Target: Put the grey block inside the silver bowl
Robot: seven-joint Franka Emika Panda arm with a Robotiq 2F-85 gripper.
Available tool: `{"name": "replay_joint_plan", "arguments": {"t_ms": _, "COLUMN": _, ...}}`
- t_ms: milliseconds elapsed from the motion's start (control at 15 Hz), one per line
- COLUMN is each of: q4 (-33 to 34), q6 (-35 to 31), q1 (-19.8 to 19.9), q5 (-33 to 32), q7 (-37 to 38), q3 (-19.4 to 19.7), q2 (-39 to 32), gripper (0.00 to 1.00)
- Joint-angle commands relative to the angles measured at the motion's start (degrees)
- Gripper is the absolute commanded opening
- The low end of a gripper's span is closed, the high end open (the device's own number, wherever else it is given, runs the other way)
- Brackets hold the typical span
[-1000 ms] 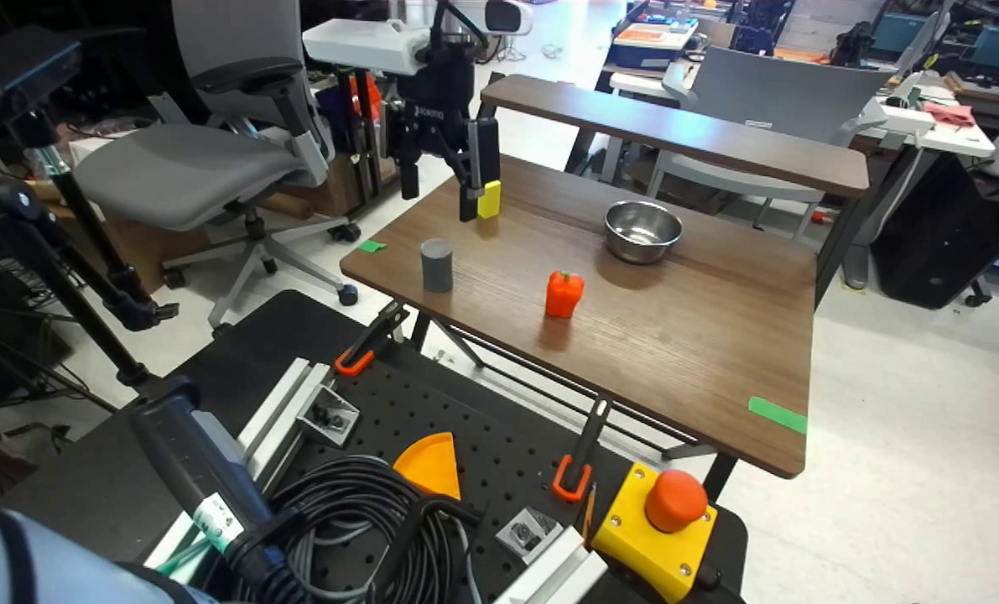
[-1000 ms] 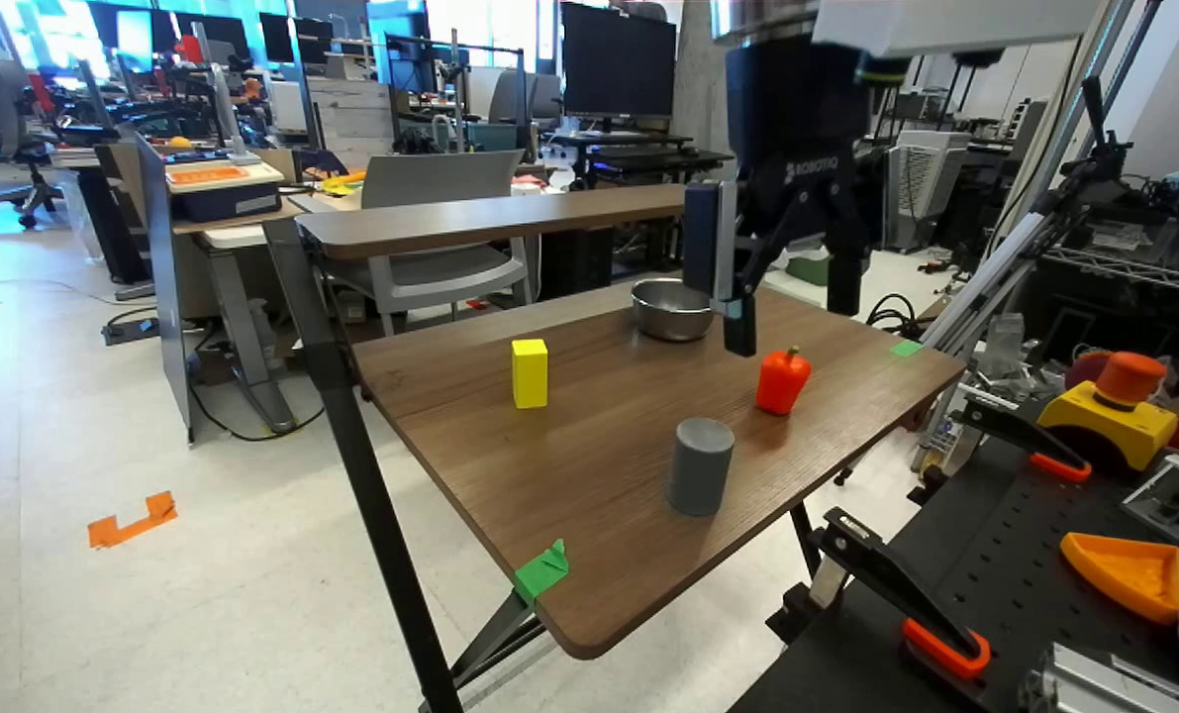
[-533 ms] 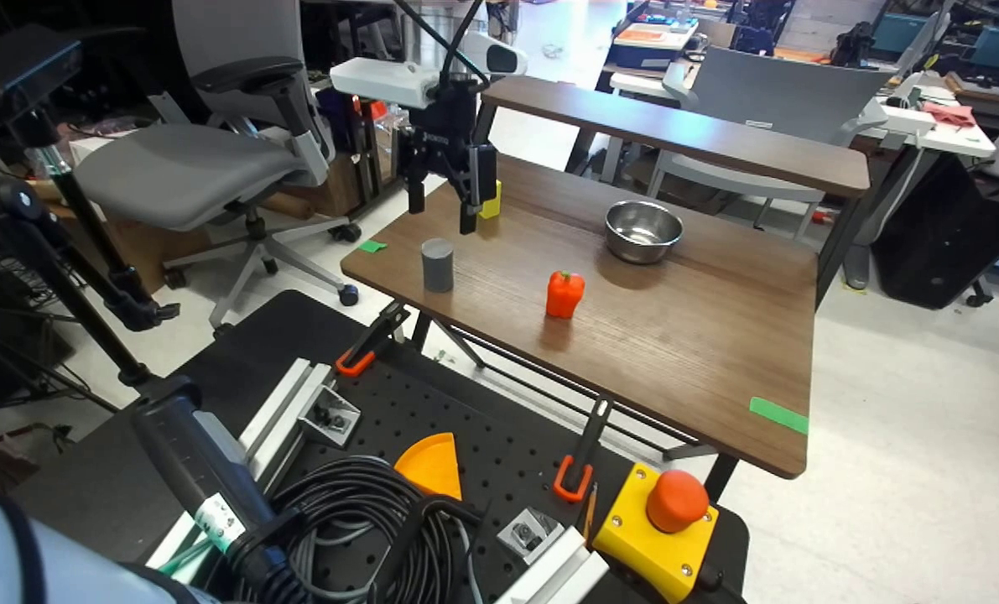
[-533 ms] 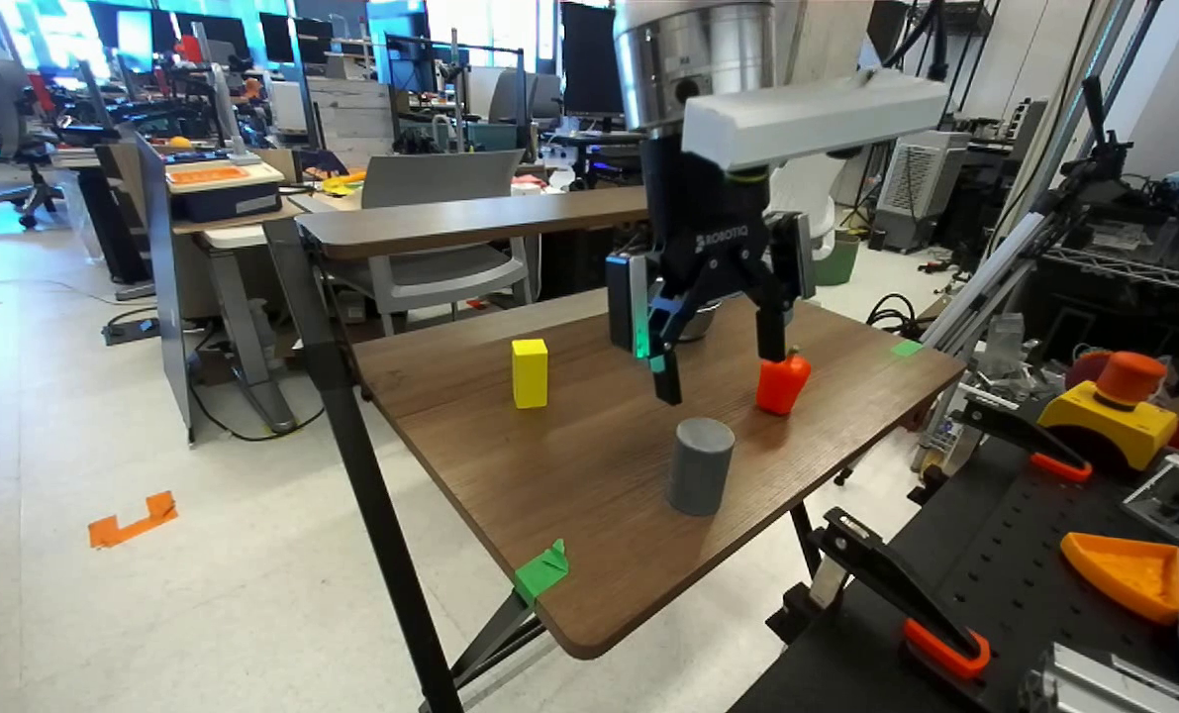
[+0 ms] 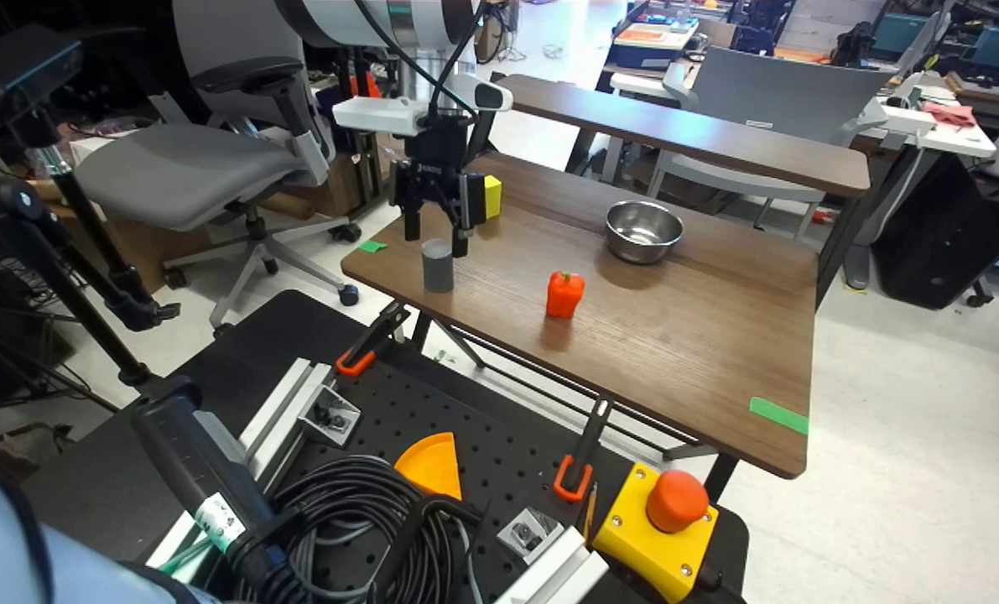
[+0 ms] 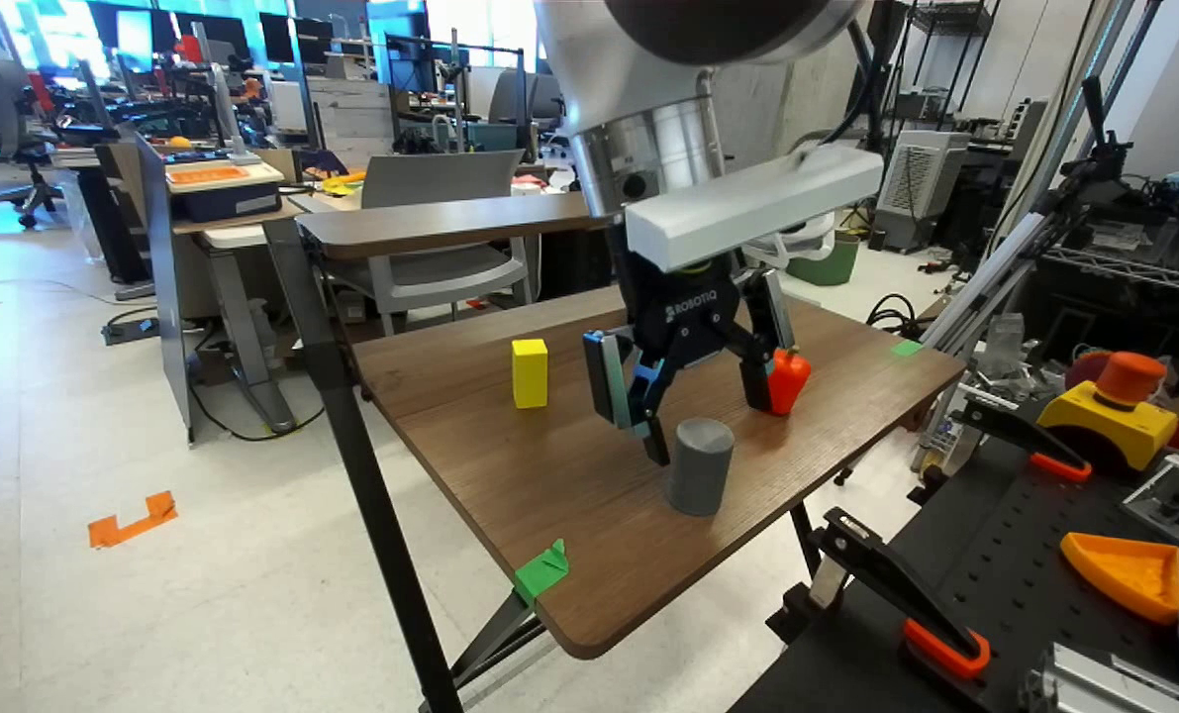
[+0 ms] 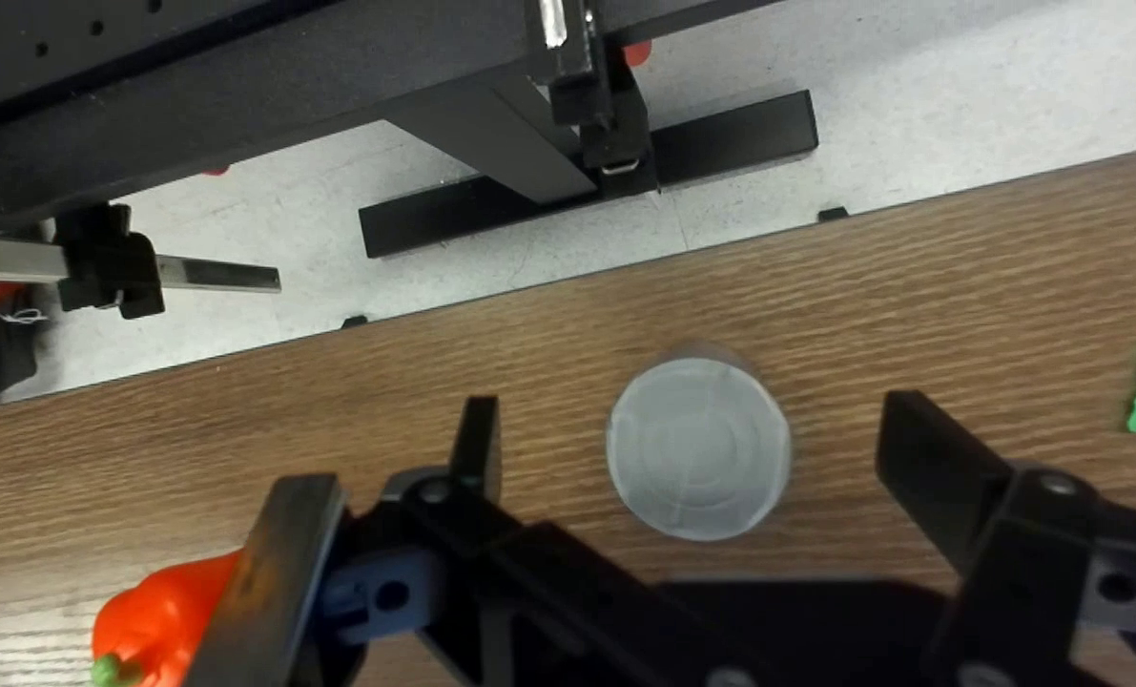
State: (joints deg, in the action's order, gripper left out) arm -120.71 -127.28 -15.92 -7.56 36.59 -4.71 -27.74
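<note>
- One brown wooden surface [image 5: 700, 352] with a raised shelf [image 5: 684, 134] along one long side.
- white arm [image 6: 638, 89]: hangs from top in both exterior views.
- pincer [image 6: 706, 420]: fingers apart, pointing down over the grey block [image 7: 699, 448]. In wrist view the block's round top sits between the fingertips, gap showing on both sides. Cannot tell whether the tips reach below its top.
- silver bowl [image 5: 643, 231]: upright on the surface, toward the shelf side, well apart from grey block.
- grey block: cylinder, upright on the surface, near the long edge opposite the shelf, close to a corner.
- red pepper [image 6: 790, 381]: on the surface, stem up, near that same long edge, apart from grey block; partly behind a finger in an exterior view.
- yellow block [image 5: 493, 197]: upright on the surface, toward the same short end as grey block; partly behind the pincer in an exterior view.
- green tape [image 6: 541, 572]: one piece at the corner by grey block, another near the other end of the same long edge.
</note>
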Motion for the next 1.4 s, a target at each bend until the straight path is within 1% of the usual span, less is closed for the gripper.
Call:
{"name": "replay_joint_plan", "arguments": {"t_ms": 0, "q4": 3.5, "q6": 2.2, "q1": -2.5, "q5": -1.7, "q7": 2.1, "q3": 2.1, "q2": -3.3, "gripper": 1.0}}
{"name": "replay_joint_plan", "arguments": {"t_ms": 67, "q4": 4.0, "q6": 2.1, "q1": -2.9, "q5": -1.9, "q7": 2.4, "q3": 2.4, "q2": -3.9, "gripper": 1.0}}
{"name": "replay_joint_plan", "arguments": {"t_ms": 133, "q4": 4.6, "q6": 1.9, "q1": -3.2, "q5": -2.0, "q7": 2.6, "q3": 2.7, "q2": -4.5, "gripper": 0.75}}
{"name": "replay_joint_plan", "arguments": {"t_ms": 200, "q4": 5.2, "q6": 1.8, "q1": -3.6, "q5": -2.2, "q7": 2.9, "q3": 3.0, "q2": -5.2, "gripper": 0.74}}
{"name": "replay_joint_plan", "arguments": {"t_ms": 267, "q4": 5.6, "q6": 1.7, "q1": -3.8, "q5": -2.4, "q7": 3.1, "q3": 3.2, "q2": -5.6, "gripper": 0.68}}
{"name": "replay_joint_plan", "arguments": {"t_ms": 333, "q4": 6.1, "q6": 1.8, "q1": -4.0, "q5": -2.4, "q7": 3.3, "q3": 3.4, "q2": -6.0, "gripper": 0.58}}
{"name": "replay_joint_plan", "arguments": {"t_ms": 467, "q4": 6.8, "q6": 2.5, "q1": -4.1, "q5": -1.9, "q7": 3.5, "q3": 3.4, "q2": -6.4, "gripper": 0.42}}
{"name": "replay_joint_plan", "arguments": {"t_ms": 600, "q4": 7.5, "q6": 4.6, "q1": -3.4, "q5": -0.2, "q7": 2.8, "q3": 2.8, "q2": -5.8, "gripper": 0.27}}
{"name": "replay_joint_plan", "arguments": {"t_ms": 667, "q4": 7.5, "q6": 6.0, "q1": -2.7, "q5": 1.1, "q7": 1.9, "q3": 2.3, "q2": -4.6, "gripper": 0.21}}
{"name": "replay_joint_plan", "arguments": {"t_ms": 800, "q4": 7.0, "q6": 6.4, "q1": -0.5, "q5": 4.3, "q7": 0.2, "q3": 1.6, "q2": -0.7, "gripper": 0.18}}
{"name": "replay_joint_plan", "arguments": {"t_ms": 933, "q4": 6.4, "q6": 4.3, "q1": 1.3, "q5": 7.4, "q7": -0.3, "q3": 1.8, "q2": 2.7, "gripper": 0.1}}
{"name": "replay_joint_plan", "arguments": {"t_ms": 1133, "q4": 7.4, "q6": 2.5, "q1": 4.6, "q5": 11.0, "q7": -0.7, "q3": 3.0, "q2": 6.6, "gripper": 0.1}}
{"name": "replay_joint_plan", "arguments": {"t_ms": 1333, "q4": 10.9, "q6": 2.9, "q1": 8.2, "q5": 12.6, "q7": -0.7, "q3": 4.3, "q2": 7.2, "gripper": 0.1}}
